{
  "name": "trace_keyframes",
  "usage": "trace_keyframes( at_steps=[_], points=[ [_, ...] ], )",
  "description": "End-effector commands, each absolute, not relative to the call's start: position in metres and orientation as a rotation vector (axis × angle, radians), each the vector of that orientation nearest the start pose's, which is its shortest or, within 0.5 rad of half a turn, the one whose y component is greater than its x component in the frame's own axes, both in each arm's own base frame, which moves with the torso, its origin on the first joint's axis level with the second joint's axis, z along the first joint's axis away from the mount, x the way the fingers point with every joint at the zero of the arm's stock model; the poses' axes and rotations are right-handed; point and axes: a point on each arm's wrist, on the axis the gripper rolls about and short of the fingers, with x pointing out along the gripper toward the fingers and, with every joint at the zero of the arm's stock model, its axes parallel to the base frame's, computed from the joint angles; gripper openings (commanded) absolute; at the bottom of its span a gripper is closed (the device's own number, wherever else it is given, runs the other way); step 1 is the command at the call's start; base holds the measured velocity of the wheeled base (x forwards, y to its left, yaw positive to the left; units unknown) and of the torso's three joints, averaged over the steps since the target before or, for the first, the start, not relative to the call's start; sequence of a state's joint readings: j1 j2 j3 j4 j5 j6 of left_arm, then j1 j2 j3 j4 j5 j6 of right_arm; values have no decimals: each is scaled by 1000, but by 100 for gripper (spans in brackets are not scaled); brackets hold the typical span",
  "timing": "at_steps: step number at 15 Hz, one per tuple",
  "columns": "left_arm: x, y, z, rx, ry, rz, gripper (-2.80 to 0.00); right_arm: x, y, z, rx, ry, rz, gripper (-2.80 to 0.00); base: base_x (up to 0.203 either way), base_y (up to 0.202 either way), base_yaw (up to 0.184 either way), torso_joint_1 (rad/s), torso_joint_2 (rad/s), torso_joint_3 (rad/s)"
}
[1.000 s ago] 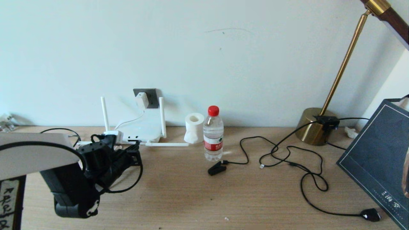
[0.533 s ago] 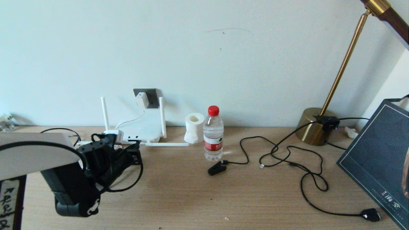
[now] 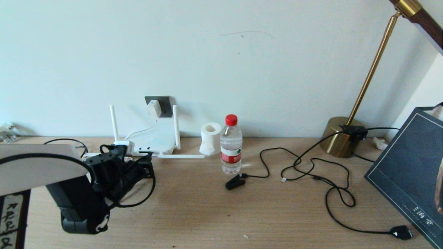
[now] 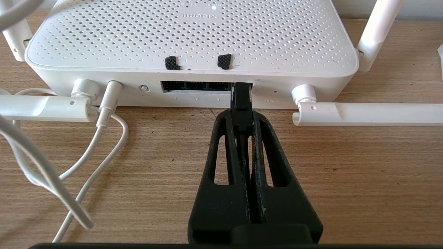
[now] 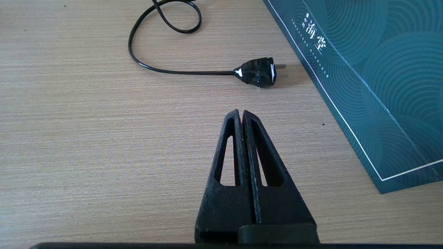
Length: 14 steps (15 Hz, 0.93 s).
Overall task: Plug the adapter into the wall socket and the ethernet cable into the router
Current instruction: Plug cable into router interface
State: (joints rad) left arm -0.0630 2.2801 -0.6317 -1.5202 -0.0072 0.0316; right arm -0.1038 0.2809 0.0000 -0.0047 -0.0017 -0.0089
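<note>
Both left gripper (image 4: 241, 116) fingers pinch ethernet cable (image 4: 241, 103) at router (image 4: 193, 41).

A pale wall (image 3: 242, 62) rises behind the wooden desk (image 3: 214, 211).

Hidden, cropped and unresolved parts of the scene.
The ethernet cable (image 4: 241, 103) plug tip is lost inside the router (image 4: 193, 38) port, so its seating depth is unclear; the port labels are too small to read. In the head view the left gripper (image 3: 147, 162) hides some of the router's ports. The picture's edge cuts off the lamp (image 3: 373, 69) head and the dark folder (image 3: 408, 166).
</note>
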Motion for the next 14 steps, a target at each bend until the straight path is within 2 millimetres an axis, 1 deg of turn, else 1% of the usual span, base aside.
trace_keyframes(
  at_steps=[1,14],
  points=[
    [359,-23,32,35,124,-72,-280,-1,0,79,5,278,-105,-280,0,0,0,0,0,0],
    [363,-23,30,34,123,-72,-280,-1,0,79,5,278,-104,-280,0,0,0,0,0,0]
  ],
)
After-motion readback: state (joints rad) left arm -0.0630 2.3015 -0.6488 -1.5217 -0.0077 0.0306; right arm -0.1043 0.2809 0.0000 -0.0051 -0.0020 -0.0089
